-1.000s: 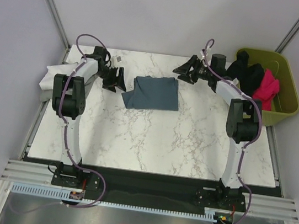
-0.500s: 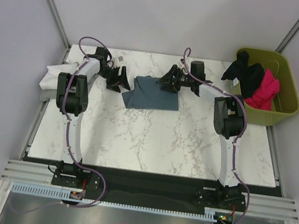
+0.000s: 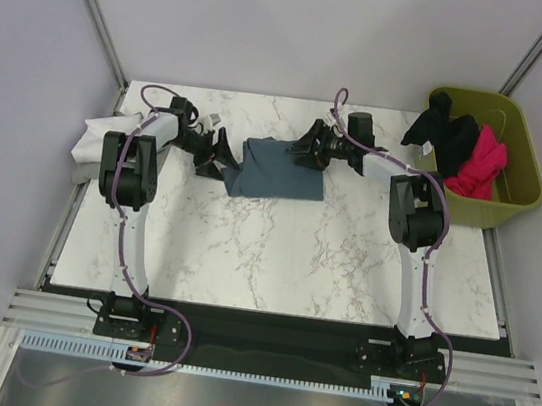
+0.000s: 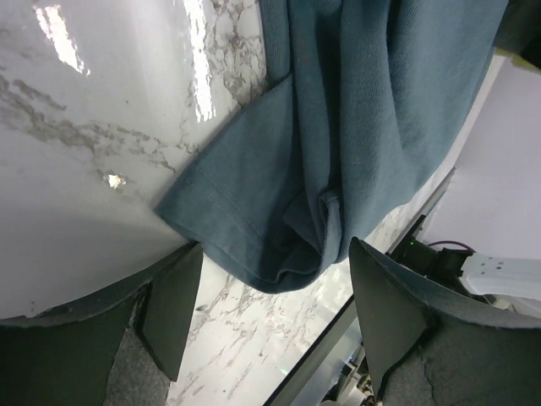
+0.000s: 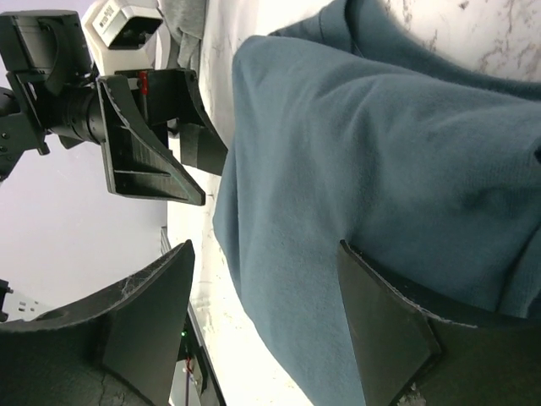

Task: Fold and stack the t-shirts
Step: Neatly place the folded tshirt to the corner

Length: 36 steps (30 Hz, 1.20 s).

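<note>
A slate blue-grey t-shirt (image 3: 278, 169) lies folded on the marble table, toward the back. My left gripper (image 3: 222, 152) is open at its left corner. In the left wrist view that corner (image 4: 279, 220) reaches in between the spread fingers of the left gripper (image 4: 275, 247). My right gripper (image 3: 306, 152) is open over the shirt's far right edge. The right wrist view shows the cloth (image 5: 380, 152) filling the gap in the right gripper (image 5: 266, 247), with the left gripper (image 5: 161, 144) beyond it. A white t-shirt (image 3: 93, 138) lies at the table's left edge.
An olive-green bin (image 3: 517, 192) stands off the table's back right corner, holding a black shirt (image 3: 448, 132) and a magenta-pink one (image 3: 478, 164). The table's front edge (image 3: 276, 313) runs just ahead of the arm bases.
My right gripper swung left from just beside the shirt's back right corner onto the blue-grey shirt's far edge. My left gripper moved right, up to the shirt's left corner.
</note>
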### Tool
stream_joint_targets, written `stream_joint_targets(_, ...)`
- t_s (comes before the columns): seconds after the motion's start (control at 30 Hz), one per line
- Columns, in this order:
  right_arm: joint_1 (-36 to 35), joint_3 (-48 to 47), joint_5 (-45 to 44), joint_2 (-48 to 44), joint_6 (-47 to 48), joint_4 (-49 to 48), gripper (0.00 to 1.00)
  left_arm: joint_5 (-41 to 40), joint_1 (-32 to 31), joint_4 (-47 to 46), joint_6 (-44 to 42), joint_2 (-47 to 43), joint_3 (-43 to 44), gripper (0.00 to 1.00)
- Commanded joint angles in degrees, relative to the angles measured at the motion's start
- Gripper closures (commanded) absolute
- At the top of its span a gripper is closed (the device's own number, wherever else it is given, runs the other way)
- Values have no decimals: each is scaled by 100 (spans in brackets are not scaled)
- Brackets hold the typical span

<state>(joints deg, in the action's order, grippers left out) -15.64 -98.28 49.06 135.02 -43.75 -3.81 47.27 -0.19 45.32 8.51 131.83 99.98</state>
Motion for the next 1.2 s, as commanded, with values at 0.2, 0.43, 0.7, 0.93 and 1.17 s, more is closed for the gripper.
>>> stream_joint_targets(0.2, -18, 98, -54, 103, 156, 47, 23, -51, -254, -295, 432, 528, 345, 21)
stream_joint_targets(0.43, -53, 116, -81, 103, 182, 91, 23, 37, -491, -550, 757, 818, 724, 21)
stream_joint_targets(0.7, -71, 186, -124, 59, 252, 170, 22, 300, -763, -858, 1091, 1082, 821, 25)
stream_joint_targets(0.93, -80, 257, -168, 7, 296, 214, 22, 634, -843, -1201, 1477, 1248, 760, 38)
stream_joint_targets(1.17, -106, 309, -239, -55, 384, 250, 22, 986, -904, -1526, 1662, 1258, 636, 77)
